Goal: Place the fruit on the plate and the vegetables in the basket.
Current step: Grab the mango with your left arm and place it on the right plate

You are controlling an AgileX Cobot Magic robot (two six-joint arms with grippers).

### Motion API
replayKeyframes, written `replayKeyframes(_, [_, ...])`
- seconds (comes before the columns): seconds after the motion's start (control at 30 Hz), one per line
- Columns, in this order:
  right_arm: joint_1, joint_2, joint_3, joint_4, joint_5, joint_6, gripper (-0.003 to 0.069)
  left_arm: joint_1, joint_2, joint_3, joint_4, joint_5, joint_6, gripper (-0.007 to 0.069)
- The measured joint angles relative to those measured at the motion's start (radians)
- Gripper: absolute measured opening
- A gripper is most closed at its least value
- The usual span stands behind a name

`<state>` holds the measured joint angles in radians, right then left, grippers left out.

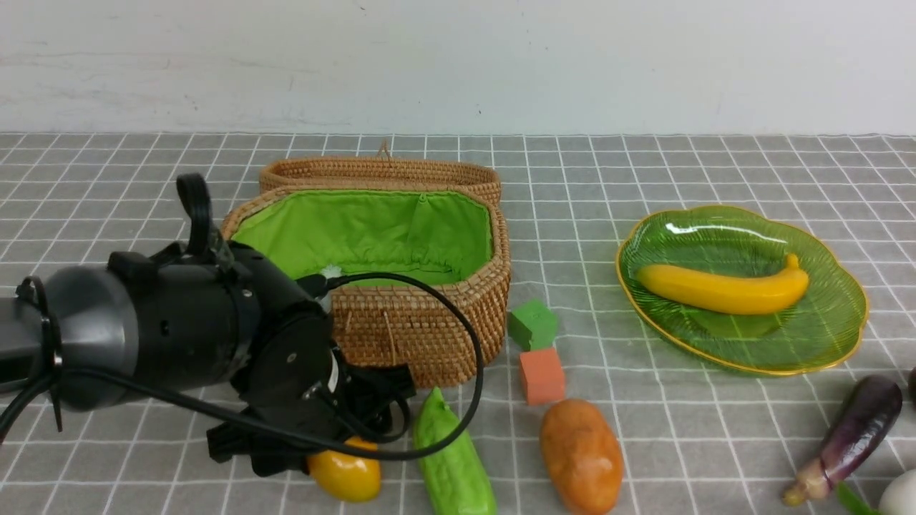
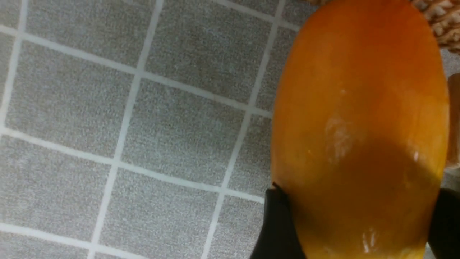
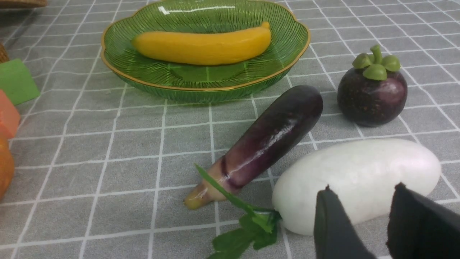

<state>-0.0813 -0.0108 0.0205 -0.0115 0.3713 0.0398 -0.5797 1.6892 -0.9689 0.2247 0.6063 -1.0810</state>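
Glossy, plump oval mango [image 2: 359,108] — pinched by matte-black left gripper [image 2: 360,230].

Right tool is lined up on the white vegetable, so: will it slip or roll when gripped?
The white vegetable looks smooth and slightly glossy, so the right tool may slip. Its rounded oblong body lies flat and could roll sideways if nudged. Its plump, unsagging shape suggests it is stiff.
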Motion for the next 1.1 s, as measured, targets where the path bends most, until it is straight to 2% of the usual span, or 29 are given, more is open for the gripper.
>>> replayKeyframes(0.4, [0.0, 0.0, 0.0, 0.0, 0.0, 0.0, 0.0241, 0.001, -0.077, 0.015, -0.102, 0.124, 0.155, 0.0484])
replayKeyframes(0.67, [0.0, 0.0, 0.0, 0.0, 0.0, 0.0, 0.0241, 0.001, -0.089, 0.015, -0.119, 0.14, 0.175, 0.0484])
replayKeyframes(1.1, [0.0, 0.0, 0.0, 0.0, 0.0, 0.0, 0.0241, 0.001, -0.193, 0.013, -0.243, 0.126, 0.284, 0.0484])
